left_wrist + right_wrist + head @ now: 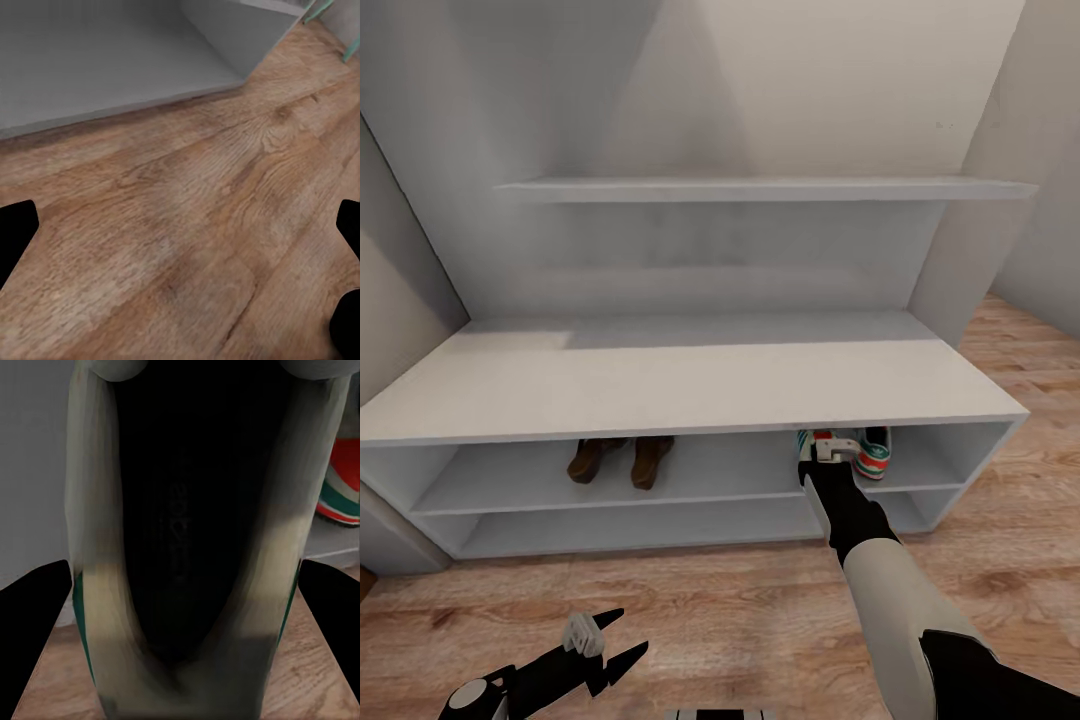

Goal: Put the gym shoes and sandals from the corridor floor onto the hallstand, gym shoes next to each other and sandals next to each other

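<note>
The hallstand (660, 385) stands right in front of me. Both sandals (622, 460) sit side by side in its upper compartment, left of centre. My right gripper (830, 452) reaches into that compartment's right end, shut on one gym shoe (180, 547), whose dark opening faces the right wrist camera with a finger against each side. The other gym shoe (876, 455), red heel patch outward, rests just right of it, and its heel (341, 487) appears in the right wrist view too. My left gripper (605, 640) hangs open and empty low over the corridor floor (187, 225).
A long wall shelf (760, 188) runs above the hallstand's flat top. Walls close in on the left and right of the unit. Wood floor stretches in front of the hallstand and past its right end. The lower compartment (640, 528) holds nothing.
</note>
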Available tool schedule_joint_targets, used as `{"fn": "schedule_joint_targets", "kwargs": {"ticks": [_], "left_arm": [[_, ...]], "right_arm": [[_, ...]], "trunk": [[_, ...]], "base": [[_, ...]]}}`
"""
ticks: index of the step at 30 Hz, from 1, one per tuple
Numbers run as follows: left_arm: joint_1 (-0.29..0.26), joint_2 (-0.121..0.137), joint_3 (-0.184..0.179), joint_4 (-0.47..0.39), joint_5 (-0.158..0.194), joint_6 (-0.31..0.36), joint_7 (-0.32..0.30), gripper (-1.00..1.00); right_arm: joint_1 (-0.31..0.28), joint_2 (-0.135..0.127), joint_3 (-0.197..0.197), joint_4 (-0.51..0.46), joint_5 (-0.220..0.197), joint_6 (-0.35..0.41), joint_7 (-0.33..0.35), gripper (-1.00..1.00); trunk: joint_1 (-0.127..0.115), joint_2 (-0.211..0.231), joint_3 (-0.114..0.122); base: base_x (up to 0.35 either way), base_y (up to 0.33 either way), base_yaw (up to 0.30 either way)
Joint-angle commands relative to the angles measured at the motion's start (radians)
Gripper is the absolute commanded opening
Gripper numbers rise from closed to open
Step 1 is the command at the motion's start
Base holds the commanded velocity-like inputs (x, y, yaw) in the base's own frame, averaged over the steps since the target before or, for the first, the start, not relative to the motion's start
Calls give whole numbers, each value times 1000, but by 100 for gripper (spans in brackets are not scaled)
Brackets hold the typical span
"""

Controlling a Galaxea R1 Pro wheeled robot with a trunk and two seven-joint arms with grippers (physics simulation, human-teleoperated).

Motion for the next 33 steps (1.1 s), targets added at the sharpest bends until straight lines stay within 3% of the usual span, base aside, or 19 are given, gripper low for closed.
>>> {"fn": "schedule_joint_targets", "kwargs": {"ticks": [1, 15, 25, 33], "left_arm": [[0, 0, 1, 1, 1, -6, -3, 100], [-1, -1, 0, -1, -8, -4, 0, 100], [-1, 0, 0, -1, -8, 2, -2, 100], [-1, 0, 0, -1, -7, -4, -2, 100]], "right_arm": [[-1, 1, -4, -2, 9, 5, 1, -100], [-1, 1, -5, -3, 9, 7, 1, -100], [-1, 1, -6, -3, 9, 7, 1, -100], [-1, 1, -6, -3, 9, 7, 0, -100]], "trunk": [[0, 0, -1], [0, 0, -1], [5, -3, -49], [5, -3, -56]], "base": [[166, 0, 0], [31, 0, 0], [0, 0, 0], [0, 0, 0]]}}
